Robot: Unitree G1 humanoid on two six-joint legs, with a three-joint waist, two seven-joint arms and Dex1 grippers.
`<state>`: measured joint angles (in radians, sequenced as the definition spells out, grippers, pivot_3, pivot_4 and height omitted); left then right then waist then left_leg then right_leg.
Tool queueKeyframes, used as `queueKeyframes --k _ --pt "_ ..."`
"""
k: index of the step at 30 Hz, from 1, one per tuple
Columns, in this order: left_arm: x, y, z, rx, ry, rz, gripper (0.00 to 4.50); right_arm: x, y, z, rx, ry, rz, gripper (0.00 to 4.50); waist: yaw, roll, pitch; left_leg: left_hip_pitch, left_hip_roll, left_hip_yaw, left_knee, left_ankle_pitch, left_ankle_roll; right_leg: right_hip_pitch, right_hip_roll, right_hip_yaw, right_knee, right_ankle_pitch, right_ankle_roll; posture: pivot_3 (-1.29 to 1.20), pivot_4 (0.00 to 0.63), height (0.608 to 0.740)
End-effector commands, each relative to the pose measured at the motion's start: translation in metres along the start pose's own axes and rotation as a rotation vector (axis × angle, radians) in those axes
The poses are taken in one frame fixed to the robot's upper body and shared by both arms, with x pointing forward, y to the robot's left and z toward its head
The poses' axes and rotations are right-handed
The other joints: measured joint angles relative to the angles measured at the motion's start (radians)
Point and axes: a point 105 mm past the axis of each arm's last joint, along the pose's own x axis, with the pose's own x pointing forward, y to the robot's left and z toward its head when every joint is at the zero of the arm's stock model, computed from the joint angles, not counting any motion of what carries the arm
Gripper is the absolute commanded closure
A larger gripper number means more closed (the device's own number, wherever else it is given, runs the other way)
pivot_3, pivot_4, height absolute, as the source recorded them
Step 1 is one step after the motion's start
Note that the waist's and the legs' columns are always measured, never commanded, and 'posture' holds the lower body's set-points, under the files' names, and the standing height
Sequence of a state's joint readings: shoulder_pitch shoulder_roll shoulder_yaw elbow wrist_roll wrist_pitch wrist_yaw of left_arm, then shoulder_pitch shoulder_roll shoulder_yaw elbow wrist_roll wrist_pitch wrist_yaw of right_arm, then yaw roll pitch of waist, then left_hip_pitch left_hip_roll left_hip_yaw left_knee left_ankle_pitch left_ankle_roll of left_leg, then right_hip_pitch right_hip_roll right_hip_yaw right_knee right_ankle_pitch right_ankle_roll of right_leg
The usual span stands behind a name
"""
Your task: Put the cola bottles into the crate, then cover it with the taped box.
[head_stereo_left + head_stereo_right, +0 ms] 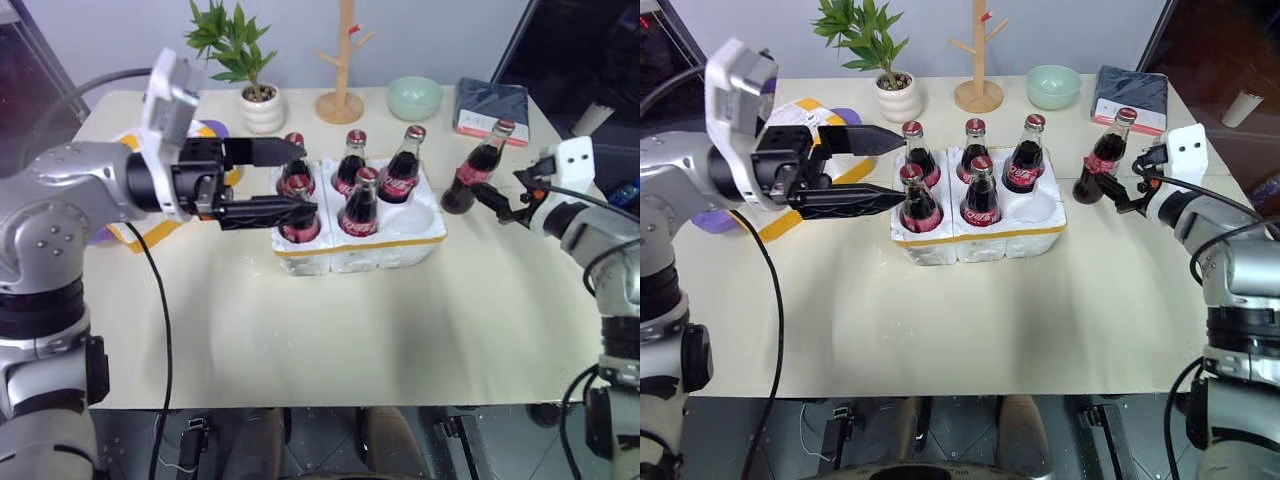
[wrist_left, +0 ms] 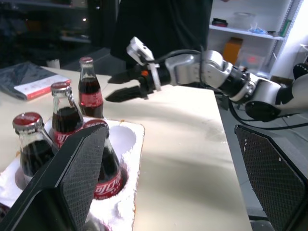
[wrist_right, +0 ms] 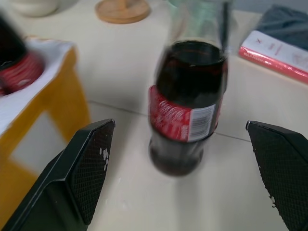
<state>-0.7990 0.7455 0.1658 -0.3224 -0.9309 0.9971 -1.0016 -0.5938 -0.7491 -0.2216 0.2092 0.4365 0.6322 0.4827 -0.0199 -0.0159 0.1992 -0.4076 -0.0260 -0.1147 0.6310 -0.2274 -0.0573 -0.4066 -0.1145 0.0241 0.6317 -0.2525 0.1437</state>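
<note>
Crate [image 1: 980, 235] at tabletop [image 1: 970, 320] ctr: 5 cola bottles [image 1: 981, 195] seated, 1 well vacant. 6th bottle [image 1: 1102, 158] upright on tabletop, right of crate. Right claw [image 1: 1118, 187] fingers apart, near 6th bottle, no contact. Left claw [image 1: 895, 170] fingers apart, empty, above crate's left side. Taped box [image 1: 805, 170] behind left arm.

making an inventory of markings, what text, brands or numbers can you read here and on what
"Coca-Cola" script, white on red, partly legible: label of the dark glass cola bottle standing on the table, between the open right gripper's fingers.
Barcode and fine print beside it: too small to read.
Red labels of the five bottles in the white styrofoam crate: white script, blurred.
Red-edged book under the dark cloth: cover marks unreadable.
</note>
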Motion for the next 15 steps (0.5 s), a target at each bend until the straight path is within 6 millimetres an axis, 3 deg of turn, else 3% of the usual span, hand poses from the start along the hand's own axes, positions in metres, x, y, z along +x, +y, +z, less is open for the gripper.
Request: queueKeyframes --k 1,13,14,15 --pt "0.001 -0.003 0.001 0.052 0.013 0.009 0.07 0.011 -0.001 0.011 0.022 -0.053 0.017 0.00 0.000 0.000 0.000 0.000 0.000 0.000 0.000 0.000 0.000 0.000 0.000 0.000 0.000 0.000 0.000 0.00 0.150 0.739" --pt "0.001 -0.002 -0.003 0.068 0.039 0.028 0.07 0.055 -0.002 0.003 0.152 -0.076 0.001 0.00 -0.011 0.000 0.000 0.000 0.000 0.000 -0.001 0.000 0.000 0.000 0.000 0.000 0.000 0.000 0.000 0.00 0.150 0.739" --pt "0.001 -0.002 -0.003 0.068 0.043 0.028 0.00 0.056 -0.002 0.002 0.156 -0.078 -0.001 0.54 -0.013 0.000 0.000 0.000 0.000 0.000 -0.001 0.000 0.000 0.000 0.000 0.000 0.000 0.000 0.000 0.00 0.150 0.739" --pt "0.002 -0.001 -0.004 0.069 0.045 0.029 0.00 0.058 -0.002 0.002 0.155 -0.082 0.000 0.78 -0.015 0.000 0.000 0.000 0.000 0.000 -0.001 0.000 0.000 0.000 0.000 0.000 0.000 0.000 0.000 0.00 0.150 0.739"
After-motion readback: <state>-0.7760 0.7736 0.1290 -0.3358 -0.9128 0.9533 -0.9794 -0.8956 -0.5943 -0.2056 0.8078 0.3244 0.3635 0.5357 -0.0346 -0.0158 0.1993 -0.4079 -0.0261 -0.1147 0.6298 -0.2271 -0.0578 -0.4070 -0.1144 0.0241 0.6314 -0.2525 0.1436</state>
